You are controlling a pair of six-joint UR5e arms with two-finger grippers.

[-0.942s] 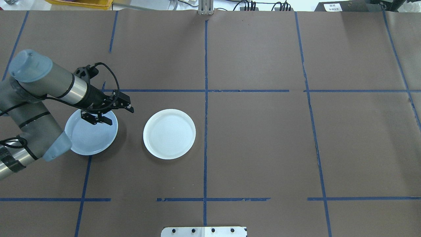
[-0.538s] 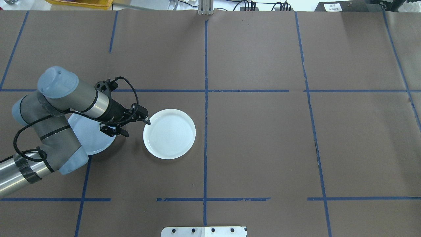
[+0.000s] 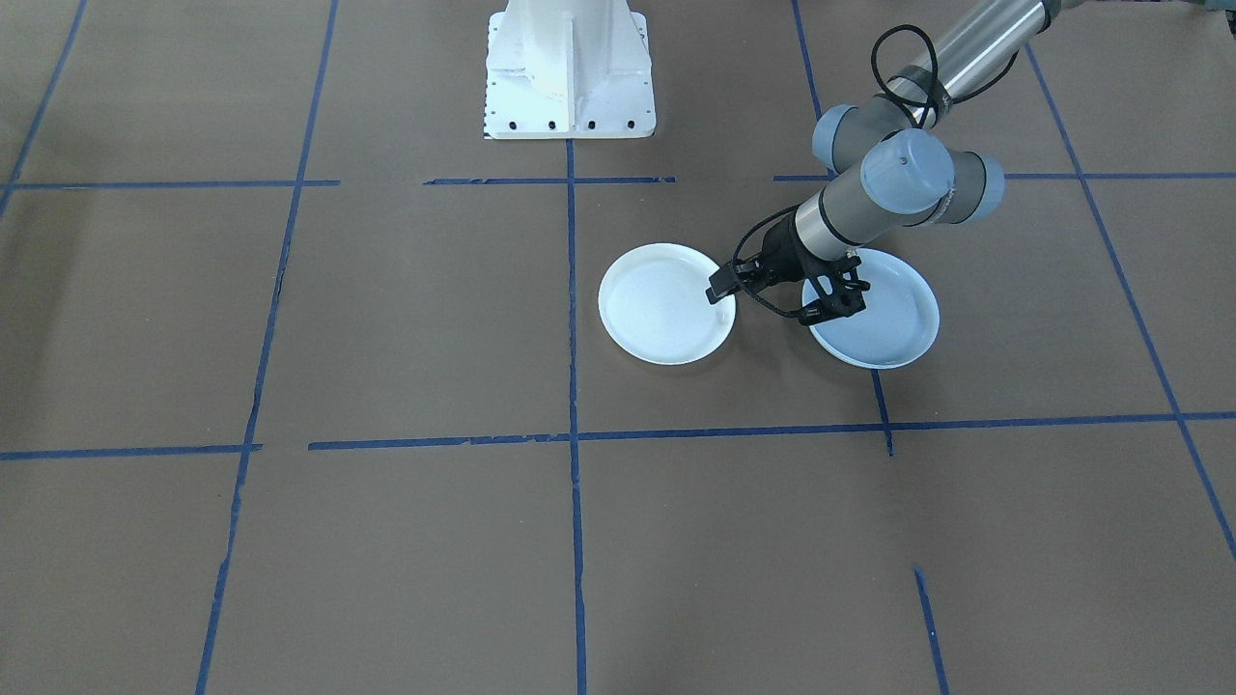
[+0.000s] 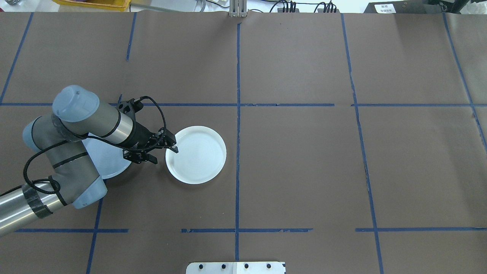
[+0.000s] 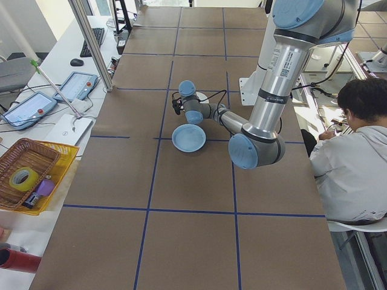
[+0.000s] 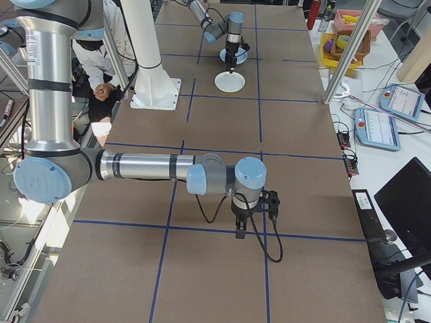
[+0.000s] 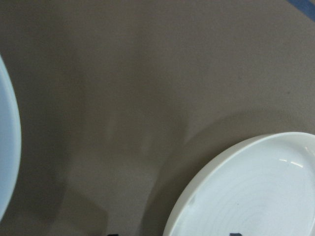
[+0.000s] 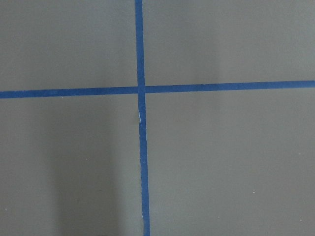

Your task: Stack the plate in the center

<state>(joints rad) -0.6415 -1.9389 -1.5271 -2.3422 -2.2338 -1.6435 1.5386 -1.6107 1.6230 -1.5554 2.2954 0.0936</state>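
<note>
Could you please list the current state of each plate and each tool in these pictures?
White plate: flat on the table, upright, empty, left tool's fingers straddling its rim.
Blue-grey plate: flat on the table, empty, not stacked.
Left tool: open, holding nothing.
Right tool: seen only from the side; cannot tell.

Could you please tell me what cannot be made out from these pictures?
- Right gripper: seen only in the exterior right view, too small to judge open or shut.
- Pale blue-grey plate: its left part is hidden by the left arm overhead.
- White plate: cut off by the left wrist view's edge.
</note>
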